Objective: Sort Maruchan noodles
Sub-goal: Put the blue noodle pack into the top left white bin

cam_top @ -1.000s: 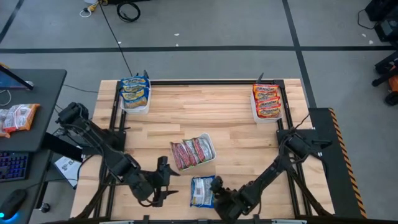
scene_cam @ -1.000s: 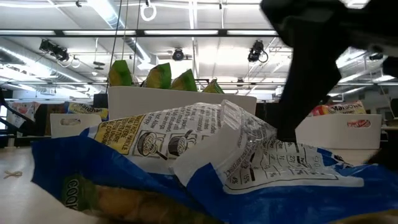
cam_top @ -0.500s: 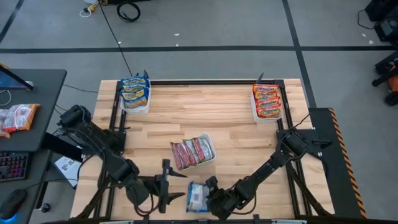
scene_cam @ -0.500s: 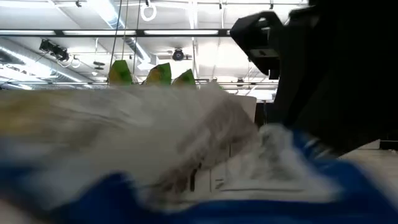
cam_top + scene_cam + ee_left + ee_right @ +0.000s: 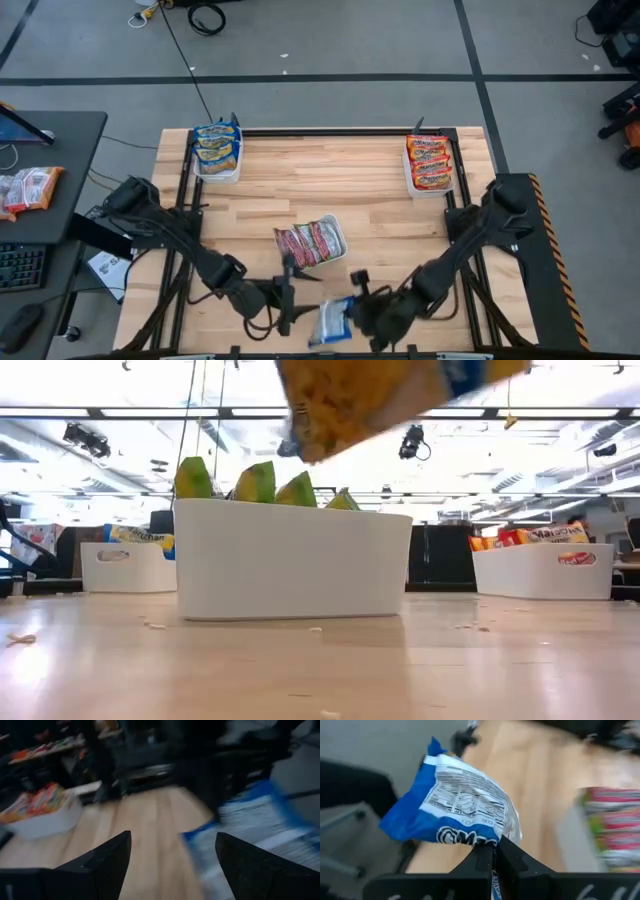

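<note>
My right gripper (image 5: 349,314) is shut on a blue-white Maruchan noodle packet (image 5: 329,322) near the table's front edge. In the low view that packet (image 5: 390,395) hangs high above the wood. My left gripper (image 5: 289,298) stands open just left of the packet, with nothing between its fingers (image 5: 100,865). More blue-white packets fill the far-left white tray (image 5: 217,150). Orange-red packets fill the far-right tray (image 5: 430,163). Red-and-green packets stand on edge in the middle tray (image 5: 312,240). My right gripper pinches the blue-white packet between its two fingers at one edge (image 5: 481,839). The fingers slant down from the table's right side. The rest of the packet (image 5: 460,805) sticks out beyond the fingertips, crumpled, and is lifted clear of the table.
The middle tray (image 5: 290,560) stands just beyond both grippers. Bare wood (image 5: 330,185) lies between it and the two far trays. A black frame runs round the table (image 5: 330,131). A side desk (image 5: 40,180) with more packets is off the table's left.
My right gripper has taken hold of the blue-white packet, which lay on the table at the front, and has risen with it, so the packet now hangs clear of the wood. My left gripper has moved toward the table's right, closer to the packet, and has rolled; it stays open.
</note>
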`<action>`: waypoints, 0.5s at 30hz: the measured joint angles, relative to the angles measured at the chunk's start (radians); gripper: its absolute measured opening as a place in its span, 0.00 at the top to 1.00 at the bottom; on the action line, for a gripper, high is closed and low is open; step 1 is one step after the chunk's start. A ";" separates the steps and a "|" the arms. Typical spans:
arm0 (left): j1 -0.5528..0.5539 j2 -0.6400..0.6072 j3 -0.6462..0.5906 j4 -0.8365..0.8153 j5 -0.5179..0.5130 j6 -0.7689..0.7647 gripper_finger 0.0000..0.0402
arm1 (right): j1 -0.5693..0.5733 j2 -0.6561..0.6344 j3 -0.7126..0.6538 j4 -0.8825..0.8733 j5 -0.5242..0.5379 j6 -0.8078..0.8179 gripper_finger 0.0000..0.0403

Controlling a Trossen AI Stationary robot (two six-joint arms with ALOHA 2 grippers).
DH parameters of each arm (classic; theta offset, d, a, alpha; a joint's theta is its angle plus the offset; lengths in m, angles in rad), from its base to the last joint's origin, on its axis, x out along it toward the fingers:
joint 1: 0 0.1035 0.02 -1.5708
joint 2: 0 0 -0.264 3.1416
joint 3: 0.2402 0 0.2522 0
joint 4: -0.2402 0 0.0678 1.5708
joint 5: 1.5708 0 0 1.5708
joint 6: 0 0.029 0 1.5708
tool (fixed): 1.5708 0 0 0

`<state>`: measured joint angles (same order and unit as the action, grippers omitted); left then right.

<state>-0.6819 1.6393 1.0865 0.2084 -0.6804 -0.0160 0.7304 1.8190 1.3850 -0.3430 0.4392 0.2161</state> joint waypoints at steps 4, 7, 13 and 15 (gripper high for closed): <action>-0.011 0.074 -0.001 0.195 0.028 0.086 0.28 | -0.039 -0.119 -0.047 0.038 0.034 -0.005 0.98; -0.012 0.116 -0.001 0.251 -0.017 0.127 0.28 | -0.067 -0.201 -0.053 0.036 0.032 0.012 0.98; -0.010 0.089 0.023 0.237 -0.156 0.260 0.28 | -0.132 -0.308 -0.055 -0.240 0.013 0.191 0.98; -0.002 0.062 0.060 0.232 -0.163 0.272 0.28 | -0.150 -0.316 -0.055 -0.340 0.015 0.264 0.98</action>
<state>-0.6838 1.7008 1.1466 0.4404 -0.8436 0.2558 0.5800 1.5027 1.3300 -0.6828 0.4540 0.4801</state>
